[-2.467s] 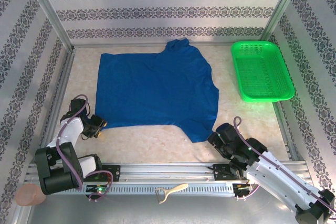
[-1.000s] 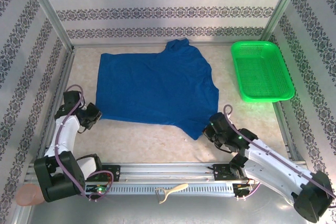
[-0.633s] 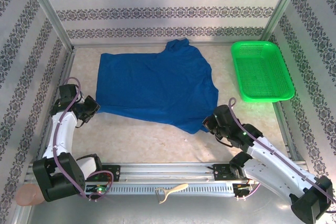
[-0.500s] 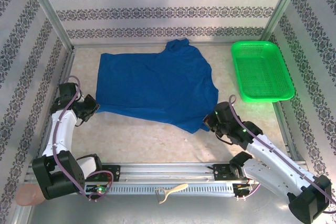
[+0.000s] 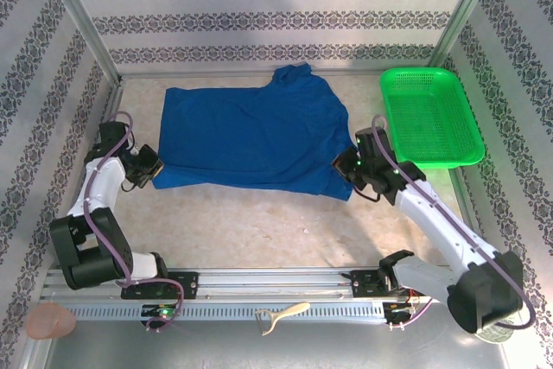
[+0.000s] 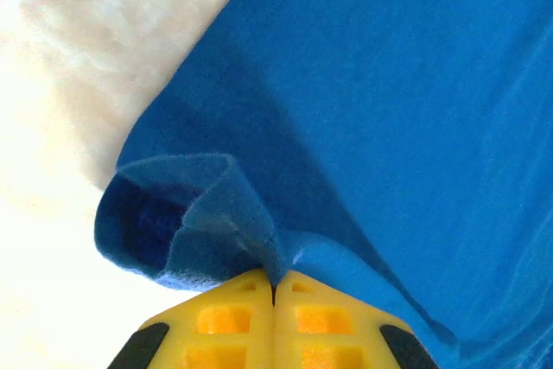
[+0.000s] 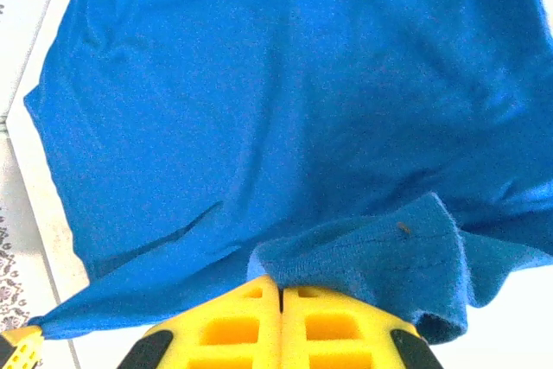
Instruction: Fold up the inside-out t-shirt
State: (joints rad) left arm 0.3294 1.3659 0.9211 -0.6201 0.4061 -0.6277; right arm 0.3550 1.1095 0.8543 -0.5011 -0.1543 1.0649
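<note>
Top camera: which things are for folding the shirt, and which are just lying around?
For the job:
- blue t-shirt
- left gripper, shut on a corner of the shirt
- right gripper, shut on another corner

Just lying about:
- green basket, at the far right
- cream-coloured tool, at the near edge
- pink lump, at the near left corner

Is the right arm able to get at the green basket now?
Likely yes: the basket lies just beside the right tool, nothing between, but that tool is shut on the shirt.

Bright, even light; overexposed wrist views
</note>
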